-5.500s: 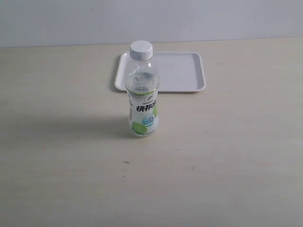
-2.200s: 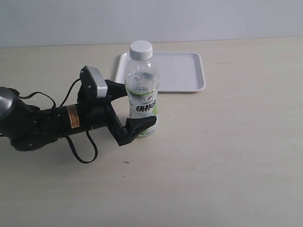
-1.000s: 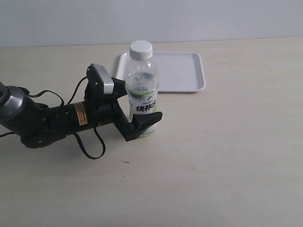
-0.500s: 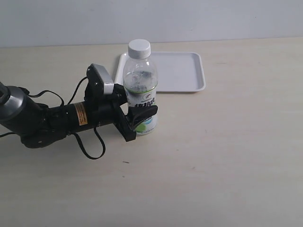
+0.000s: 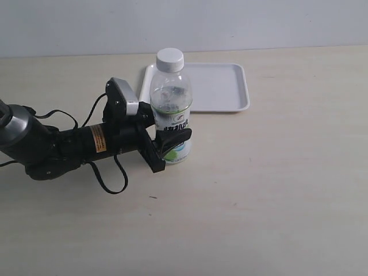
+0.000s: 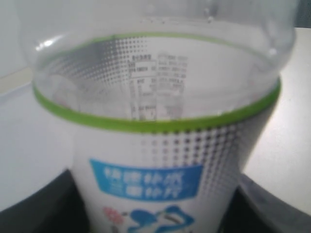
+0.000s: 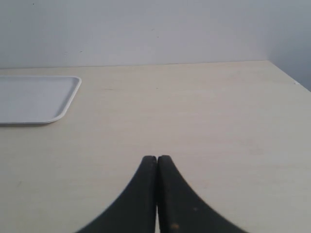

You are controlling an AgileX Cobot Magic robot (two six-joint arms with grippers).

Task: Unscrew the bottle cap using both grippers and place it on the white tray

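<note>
The clear bottle with its white-and-green label stands upright on the table in front of the white tray. The white bottle cap sits on its neck. My left gripper reaches in from the left and is shut on the bottle's lower, labelled part. In the left wrist view the bottle fills the frame, with a dark finger pressed to each side. My right gripper is shut on nothing above bare table. It does not show in the exterior view.
The left arm's black body with its orange label and cables lies low across the table's left side. A corner of the white tray shows in the right wrist view. A pale wall runs behind the table.
Within the last second my left gripper closed on the bottle, nudging it slightly to the left. Nothing has moved in the last half second.
</note>
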